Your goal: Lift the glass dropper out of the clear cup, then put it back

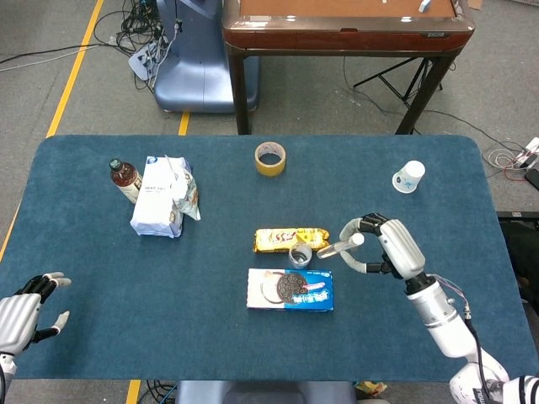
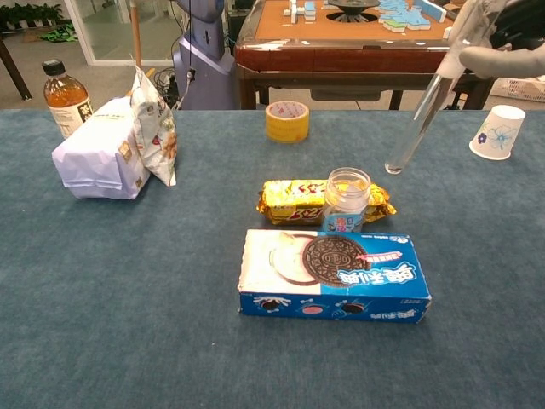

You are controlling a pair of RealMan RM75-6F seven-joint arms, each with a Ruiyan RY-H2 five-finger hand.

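The clear cup (image 1: 300, 254) (image 2: 346, 200) stands upright between a yellow snack pack and a cookie box, with nothing in it. My right hand (image 1: 383, 248) (image 2: 504, 38) holds the glass dropper (image 1: 335, 247) (image 2: 424, 104) by its upper end, in the air to the right of the cup. The dropper tilts, its lower tip pointing down-left toward the cup and hanging a little above and right of the rim. At the table's near left corner my left hand (image 1: 24, 312) hovers with its fingers spread and holds nothing.
A yellow snack pack (image 2: 298, 198) lies behind the cup and a blue cookie box (image 2: 334, 276) in front. A tape roll (image 1: 270, 158), a paper cup (image 1: 408, 177), a white bag (image 1: 160, 199) and a bottle (image 1: 124, 177) stand farther off.
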